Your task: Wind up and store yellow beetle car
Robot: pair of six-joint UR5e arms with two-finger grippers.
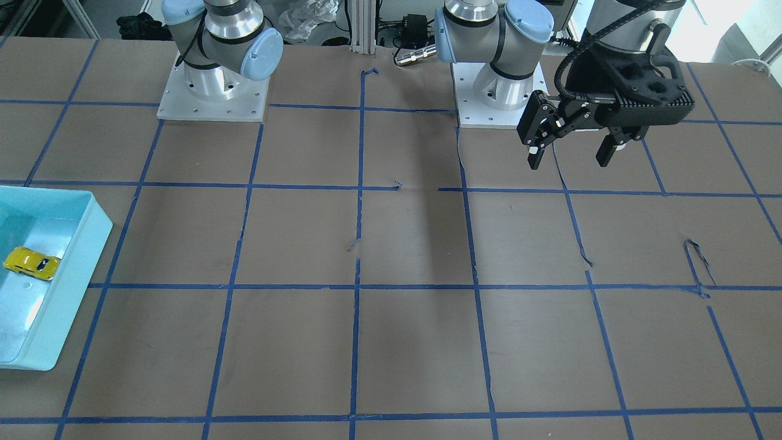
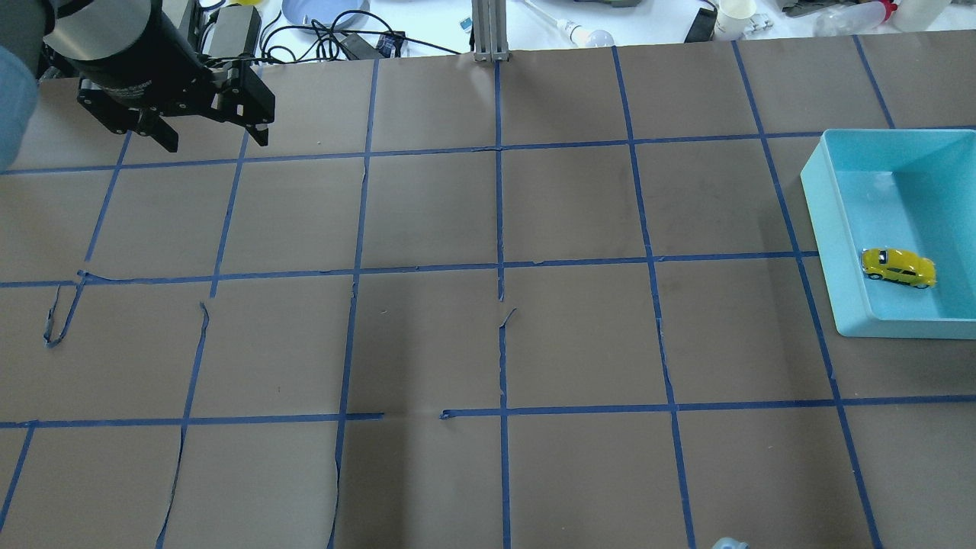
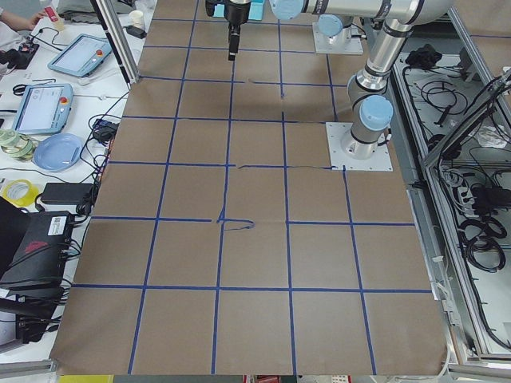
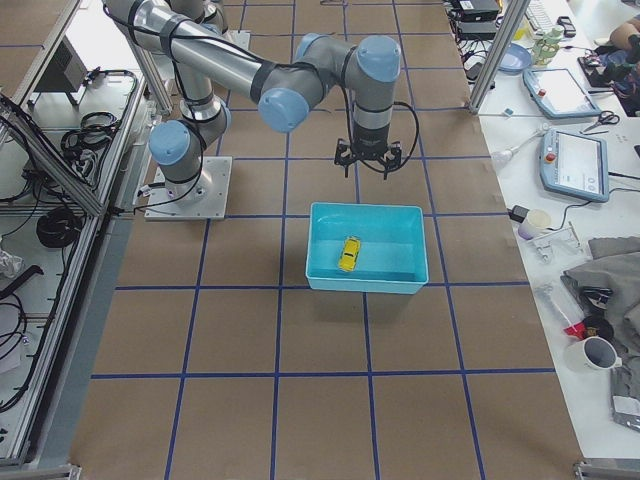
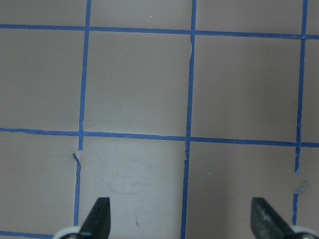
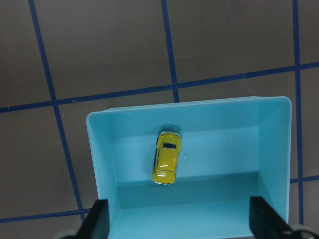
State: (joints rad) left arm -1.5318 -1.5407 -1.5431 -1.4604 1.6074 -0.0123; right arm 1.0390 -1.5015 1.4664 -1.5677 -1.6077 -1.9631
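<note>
The yellow beetle car (image 6: pixel 166 157) lies on its wheels inside a light blue bin (image 6: pixel 102 159) on the table's right part. It also shows in the overhead view (image 2: pixel 898 267), the front-facing view (image 1: pixel 32 263) and the exterior right view (image 4: pixel 349 253). My right gripper (image 6: pixel 182 221) is open and empty, and hovers well above the bin's edge, apart from the car (image 4: pixel 367 168). My left gripper (image 2: pixel 216 143) is open and empty, raised over the far left part of the table (image 1: pixel 569 160), with only bare table under it (image 5: pixel 182 221).
The bin (image 2: pixel 831 229) stands on the table's right part. The brown table has a blue tape grid, torn in spots (image 2: pixel 53 328). Both arm bases (image 1: pixel 214 91) stand at the robot's side. Cables, tablets and cups lie past the far edge (image 2: pixel 335 30).
</note>
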